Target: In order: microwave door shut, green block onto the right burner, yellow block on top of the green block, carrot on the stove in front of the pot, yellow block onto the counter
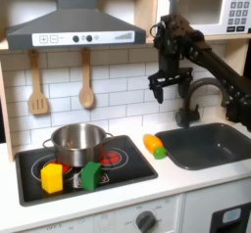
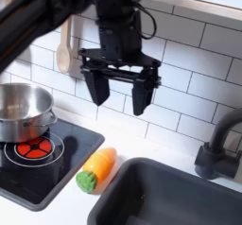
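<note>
1. The gripper (image 2: 118,89) hangs in the air in front of the tiled wall, fingers pointing down and spread apart, with nothing between them; in the first exterior view it (image 1: 168,84) sits just below the microwave (image 1: 208,9), so I judge the door step is the one in hand or just finished; whether the door is fully shut I cannot tell.
2. The green block (image 1: 91,174) lies far below the gripper, toward the first exterior view's left, on the stove (image 1: 133,167); the yellow block (image 1: 52,177) stands just beside it, further the same way.
3. The pot (image 2: 23,110) occupies the back burner, so the blocks sit at the front.
4. The carrot (image 2: 96,168) lies almost under the gripper on the counter, beside the sink (image 2: 180,197); it waits for a later step.
</note>
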Robot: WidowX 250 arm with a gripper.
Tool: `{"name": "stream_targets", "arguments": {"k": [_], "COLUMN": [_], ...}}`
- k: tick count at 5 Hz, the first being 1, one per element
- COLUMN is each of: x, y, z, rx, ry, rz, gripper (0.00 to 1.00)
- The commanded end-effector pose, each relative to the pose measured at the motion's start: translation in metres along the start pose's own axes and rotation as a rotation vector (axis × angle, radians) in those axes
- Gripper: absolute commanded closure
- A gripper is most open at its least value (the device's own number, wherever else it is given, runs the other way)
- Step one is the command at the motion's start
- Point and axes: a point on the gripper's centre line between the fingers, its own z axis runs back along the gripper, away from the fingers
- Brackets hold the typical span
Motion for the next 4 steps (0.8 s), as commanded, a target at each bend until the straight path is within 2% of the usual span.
{"name": "stream_targets", "arguments": {"k": [1,2,4], "x": [-0.043,-0.069,-0.122], "y": [0.01,0.019,0.029], "z": [0.017,0.022,0.031], "rx": [0.003,0.017,0.1], "ry": [-0.018,-0.027,-0.078], "rz": [0.027,0.049,0.023], "gripper": [0.0,0.0,0.0]}}
